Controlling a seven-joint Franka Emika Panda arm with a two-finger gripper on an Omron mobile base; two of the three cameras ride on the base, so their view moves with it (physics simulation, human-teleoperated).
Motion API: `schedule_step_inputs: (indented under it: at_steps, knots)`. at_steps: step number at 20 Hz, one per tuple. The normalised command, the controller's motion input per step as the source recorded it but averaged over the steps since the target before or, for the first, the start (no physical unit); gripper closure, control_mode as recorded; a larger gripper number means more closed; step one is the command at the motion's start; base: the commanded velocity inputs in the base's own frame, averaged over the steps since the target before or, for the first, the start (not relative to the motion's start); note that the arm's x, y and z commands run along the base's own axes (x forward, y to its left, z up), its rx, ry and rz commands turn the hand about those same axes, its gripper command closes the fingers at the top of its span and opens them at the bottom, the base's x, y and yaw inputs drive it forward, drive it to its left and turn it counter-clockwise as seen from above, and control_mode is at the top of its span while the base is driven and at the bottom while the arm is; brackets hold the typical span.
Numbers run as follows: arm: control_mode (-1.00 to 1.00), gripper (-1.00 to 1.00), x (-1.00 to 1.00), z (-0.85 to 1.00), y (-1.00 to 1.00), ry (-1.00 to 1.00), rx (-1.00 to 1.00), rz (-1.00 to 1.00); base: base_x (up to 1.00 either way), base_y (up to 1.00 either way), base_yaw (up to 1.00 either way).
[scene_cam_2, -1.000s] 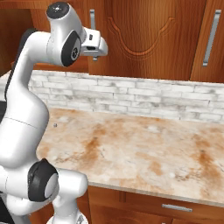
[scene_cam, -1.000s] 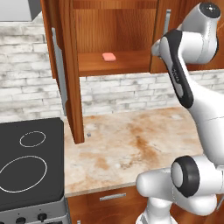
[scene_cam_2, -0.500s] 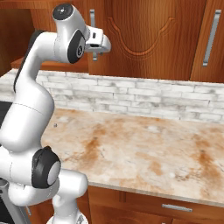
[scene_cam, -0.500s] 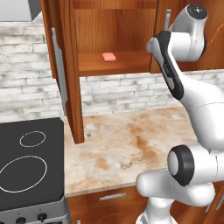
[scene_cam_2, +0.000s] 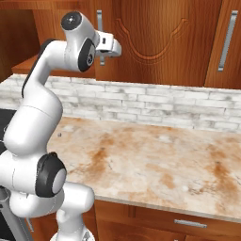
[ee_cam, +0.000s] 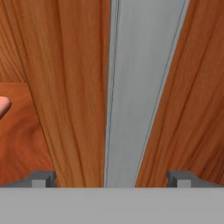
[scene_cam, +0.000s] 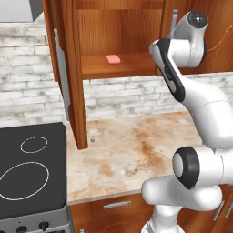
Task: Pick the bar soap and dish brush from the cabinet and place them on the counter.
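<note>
Bar soap lies alone on the cabinet shelf in the left base view, left door swung out over the counter. From the right base view, the gripper hangs before a closed door. Hand view: fingers spread wide, empty, either side of a silver handle.

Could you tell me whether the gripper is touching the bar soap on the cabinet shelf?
Apart. In the left base view the bar soap lies alone on the shelf.

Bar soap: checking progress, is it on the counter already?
No, the bar soap lies on the shelf of the cabinet, above the counter.
</note>
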Motion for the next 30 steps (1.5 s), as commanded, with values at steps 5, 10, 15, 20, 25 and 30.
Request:
schedule_step_inputs:
  at_steps: [5,10,15,20,25,30]
  knots:
    - [-1.0,-1.0,0.39,-0.01,-0.04,-0.03,0.0,-0.01,0.0,0.0,0.0]
    - [-1.0,1.0,0.27,-0.02,-0.06,-0.01,0.0,0.0,0.0,0.0,0.0]
    - [-1.0,1.0,0.05,0.0,-0.11,0.01,0.0,0.01,0.0,0.0,0.0]
    - [-1.0,1.0,-0.18,0.0,-0.19,0.0,0.01,0.02,0.0,0.0,0.0]
    - [-1.0,1.0,-0.31,0.0,-0.27,0.0,0.0,0.05,0.0,0.0,0.0]
    - [-1.0,1.0,-0.28,0.0,-0.31,0.0,0.01,0.05,0.0,0.0,0.0]
